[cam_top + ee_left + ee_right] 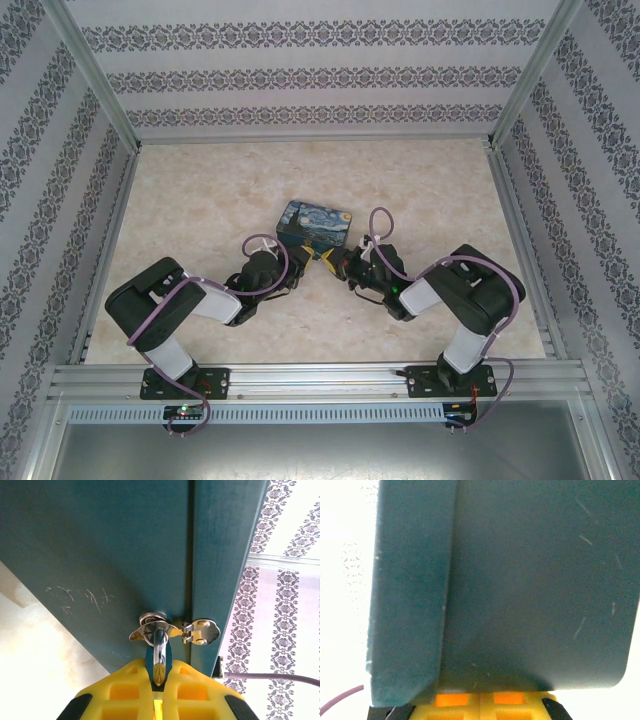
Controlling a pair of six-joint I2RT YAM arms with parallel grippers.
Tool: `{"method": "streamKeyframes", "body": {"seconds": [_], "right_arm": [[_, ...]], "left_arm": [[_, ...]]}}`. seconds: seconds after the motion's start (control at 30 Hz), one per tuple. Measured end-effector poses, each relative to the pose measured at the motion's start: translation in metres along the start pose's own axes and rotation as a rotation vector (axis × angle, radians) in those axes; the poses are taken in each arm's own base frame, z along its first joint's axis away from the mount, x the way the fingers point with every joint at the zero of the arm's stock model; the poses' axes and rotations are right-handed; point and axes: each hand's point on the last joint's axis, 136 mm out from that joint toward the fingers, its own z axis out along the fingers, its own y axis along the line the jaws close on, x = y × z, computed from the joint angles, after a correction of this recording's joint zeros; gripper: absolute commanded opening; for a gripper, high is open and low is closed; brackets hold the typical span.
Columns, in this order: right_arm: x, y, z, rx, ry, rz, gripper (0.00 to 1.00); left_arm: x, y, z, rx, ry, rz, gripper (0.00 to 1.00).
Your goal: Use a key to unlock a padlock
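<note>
— Where's the padlock?
— At the latch of a rounded box with a painted lid and matte, scratched teal sides.
— And the claws?
— Left claw pinches the padlock, whose shiny shackle is at the box's silvery latch. Right claw, yellow fingers pressed together, is by the box's plain side.

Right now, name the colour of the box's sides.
The box has dark teal sides; left wrist view shows it best.

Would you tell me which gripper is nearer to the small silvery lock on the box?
Left. The left gripper holds the lock itself; the right gripper sits against a plain teal side of the box.
</note>
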Motion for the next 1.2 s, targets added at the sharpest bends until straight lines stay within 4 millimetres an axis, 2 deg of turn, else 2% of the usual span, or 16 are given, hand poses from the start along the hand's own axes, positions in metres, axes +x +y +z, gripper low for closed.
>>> {"method": "streamKeyframes", "body": {"seconds": [0.23, 0.57, 0.9, 1.07, 1.2], "right_arm": [[-0.004, 0.000, 0.001, -0.023, 0.010, 0.024, 0.00], [-0.011, 0.000, -0.003, -0.022, 0.034, 0.009, 0.00], [-0.008, -0.001, 0.000, -0.017, 0.020, 0.002, 0.00], [0.000, 0.004, 0.009, -0.020, 0.009, -0.008, 0.00], [-0.001, 0.006, 0.012, -0.017, -0.016, -0.007, 0.00]], "left_arm": [[0.000, 0.000, 0.000, 0.000, -0.002, 0.000, 0.00], [0.009, 0.000, 0.000, -0.001, 0.053, 0.001, 0.00], [0.008, 0.000, 0.000, -0.002, 0.046, 0.001, 0.00], [0.005, 0.001, 0.000, -0.006, 0.029, 0.001, 0.00], [0.001, 0.001, 0.000, -0.005, 0.015, -0.001, 0.00]]}}
